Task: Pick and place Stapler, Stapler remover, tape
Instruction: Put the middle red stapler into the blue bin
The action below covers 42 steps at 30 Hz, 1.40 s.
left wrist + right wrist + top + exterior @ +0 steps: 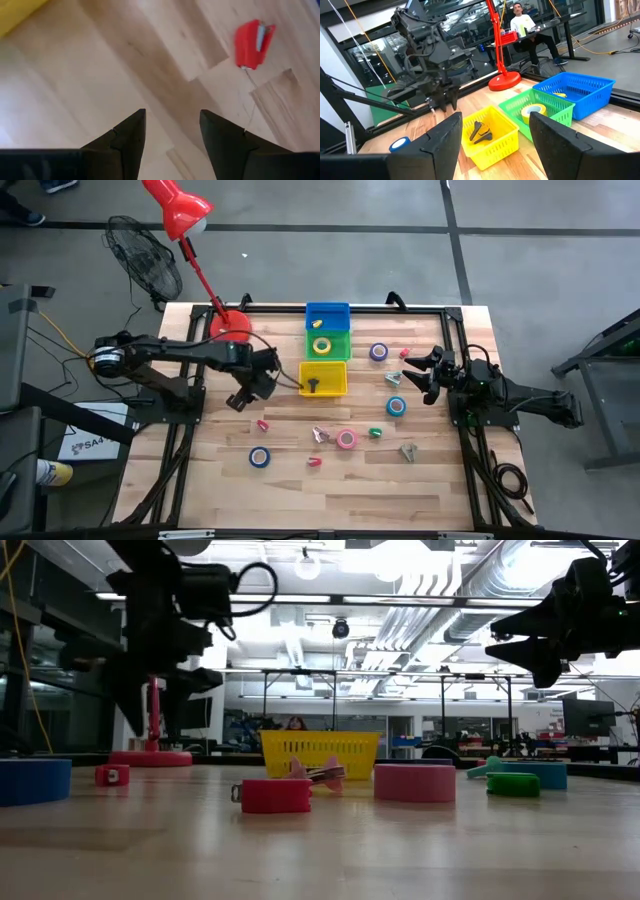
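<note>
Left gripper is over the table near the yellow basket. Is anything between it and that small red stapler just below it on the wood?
Nothing visible. The left gripper hangs open above bare wood, and the red stapler lies ahead of its fingertips with only table between. The yellow basket sits off to the side, not in the path.

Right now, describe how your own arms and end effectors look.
Both arms are dark, near-black jointed links with black cables looped along them. The left end effector has two matte black tapered fingers. The right end effector has the same black wedge-shaped fingers. I can make out no markings on either.
</note>
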### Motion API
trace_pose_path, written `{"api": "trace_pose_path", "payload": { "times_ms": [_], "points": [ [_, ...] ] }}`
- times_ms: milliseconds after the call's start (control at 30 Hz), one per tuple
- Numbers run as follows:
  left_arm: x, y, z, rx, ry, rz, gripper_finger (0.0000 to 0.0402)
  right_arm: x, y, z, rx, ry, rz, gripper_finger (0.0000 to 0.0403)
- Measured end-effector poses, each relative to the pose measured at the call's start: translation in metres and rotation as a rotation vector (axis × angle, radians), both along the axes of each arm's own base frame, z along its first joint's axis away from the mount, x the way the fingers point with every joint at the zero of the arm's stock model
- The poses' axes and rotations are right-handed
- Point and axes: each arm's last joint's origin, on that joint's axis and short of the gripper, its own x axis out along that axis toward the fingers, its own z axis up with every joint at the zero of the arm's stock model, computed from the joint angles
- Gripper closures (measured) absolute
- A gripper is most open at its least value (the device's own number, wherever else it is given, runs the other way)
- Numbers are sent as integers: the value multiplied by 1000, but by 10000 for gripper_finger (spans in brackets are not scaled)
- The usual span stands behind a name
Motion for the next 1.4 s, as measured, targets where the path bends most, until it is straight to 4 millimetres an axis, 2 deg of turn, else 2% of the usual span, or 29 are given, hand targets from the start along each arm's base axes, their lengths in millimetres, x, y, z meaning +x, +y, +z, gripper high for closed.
{"api": "trace_pose_path", "payload": {
  "times_ms": [167,567,833,1300,1400],
  "points": [
    [-5,-9,-9,4,-57,-57,218,0,0,0,0,0,1,180],
    [-2,-20,-23,4,-178,-171,218,0,0,0,0,0,0,180],
    [-7,-31,-36,4,-177,-242,217,0,0,0,0,0,1,180],
    [-14,-35,-33,-42,-154,-259,217,0,0,0,0,0,0,180],
    [-14,-38,-32,-96,-158,-263,217,0,0,0,0,0,0,181]
  ]
}}
